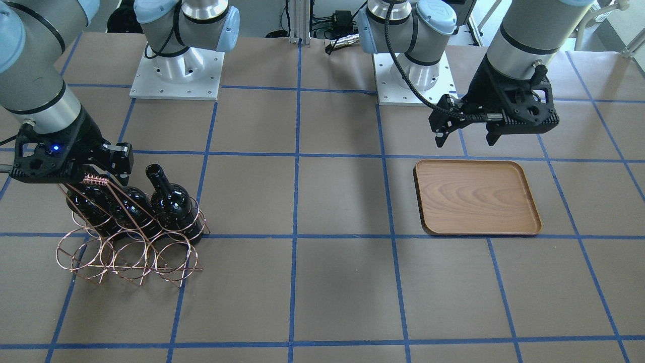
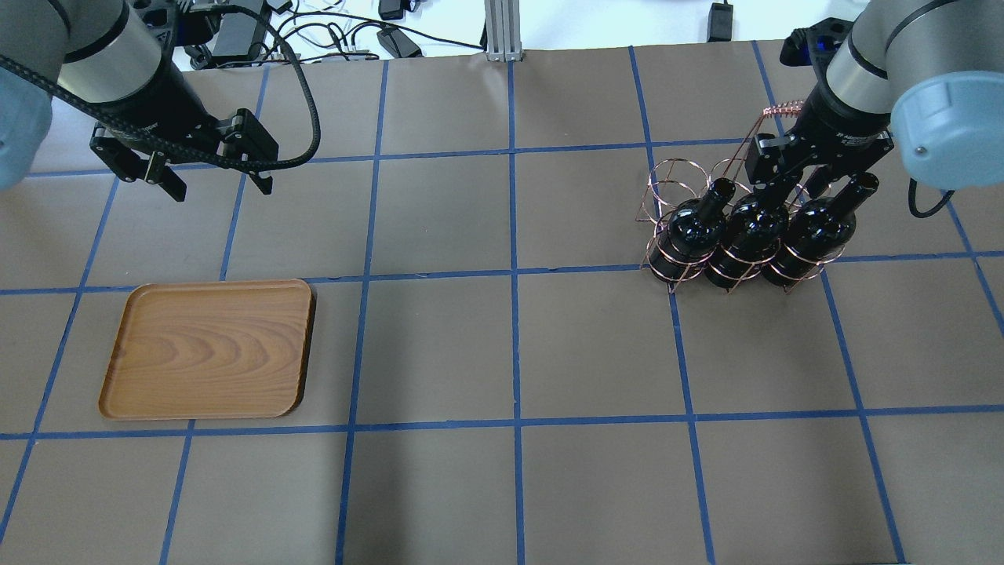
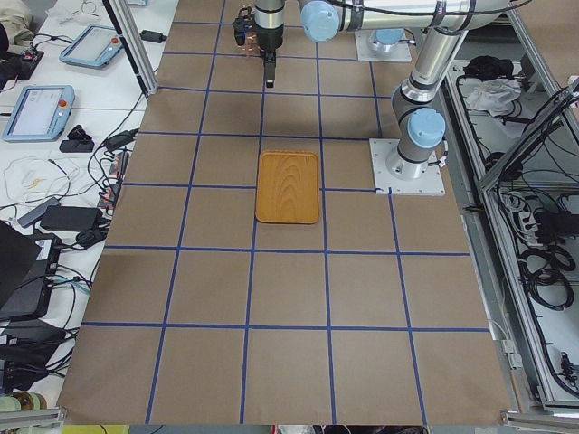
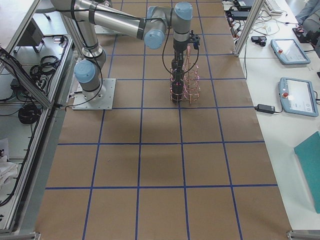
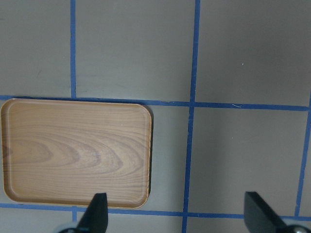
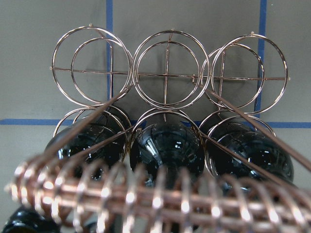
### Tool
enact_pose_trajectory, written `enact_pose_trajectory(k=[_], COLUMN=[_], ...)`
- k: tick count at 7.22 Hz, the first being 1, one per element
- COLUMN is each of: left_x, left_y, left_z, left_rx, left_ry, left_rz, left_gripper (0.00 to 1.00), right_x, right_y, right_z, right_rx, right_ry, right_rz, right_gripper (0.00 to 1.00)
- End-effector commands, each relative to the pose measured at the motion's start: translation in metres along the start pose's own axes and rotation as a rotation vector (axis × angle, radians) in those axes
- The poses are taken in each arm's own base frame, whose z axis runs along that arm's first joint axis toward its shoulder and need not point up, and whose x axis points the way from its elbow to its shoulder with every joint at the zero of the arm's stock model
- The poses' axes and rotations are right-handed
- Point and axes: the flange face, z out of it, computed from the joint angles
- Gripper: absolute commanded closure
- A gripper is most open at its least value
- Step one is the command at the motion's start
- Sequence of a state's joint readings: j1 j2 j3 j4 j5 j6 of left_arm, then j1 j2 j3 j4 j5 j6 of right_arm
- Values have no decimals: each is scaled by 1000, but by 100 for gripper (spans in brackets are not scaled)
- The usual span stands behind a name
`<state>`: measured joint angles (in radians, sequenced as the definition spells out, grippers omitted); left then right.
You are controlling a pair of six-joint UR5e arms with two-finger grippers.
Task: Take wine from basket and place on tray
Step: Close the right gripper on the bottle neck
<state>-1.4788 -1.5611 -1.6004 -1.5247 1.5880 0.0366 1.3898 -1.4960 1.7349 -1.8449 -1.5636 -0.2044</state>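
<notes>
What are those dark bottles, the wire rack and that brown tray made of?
Bottles: likely glass, glossy near-black, sharp reflections. Rack: thin metal wire, shiny copper-coloured; solid or plated, unclear. Tray: wood or wood-look laminate, matte, visible grain.

**Surface** [image 2: 596,486]: brown paper covering, ruled into squares by blue tape lines [image 2: 439,274]. An aluminium post [image 2: 496,27] stands at its far edge, with loose cables [image 2: 345,51] beside it. Two teach pendants [image 4: 298,96] lie on a white side bench [image 4: 270,80] next to the surface.
</notes>
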Motion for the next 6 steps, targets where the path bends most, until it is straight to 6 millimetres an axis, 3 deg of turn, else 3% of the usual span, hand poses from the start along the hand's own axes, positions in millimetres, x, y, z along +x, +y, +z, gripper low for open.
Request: enact_pose_trajectory(k=[1, 6], left_x=[0, -1], left_y=[1, 1], left_z=[2, 4], left_rx=[-5, -12], left_ry=[4, 2], left_rz=[0, -3], left_gripper=[0, 0], right_x=[1, 1], right_y=[-5, -2], right_z=[3, 7], right_rx=[16, -14], right_ry=[4, 0], right_rz=[0, -1], right_gripper=[27, 30])
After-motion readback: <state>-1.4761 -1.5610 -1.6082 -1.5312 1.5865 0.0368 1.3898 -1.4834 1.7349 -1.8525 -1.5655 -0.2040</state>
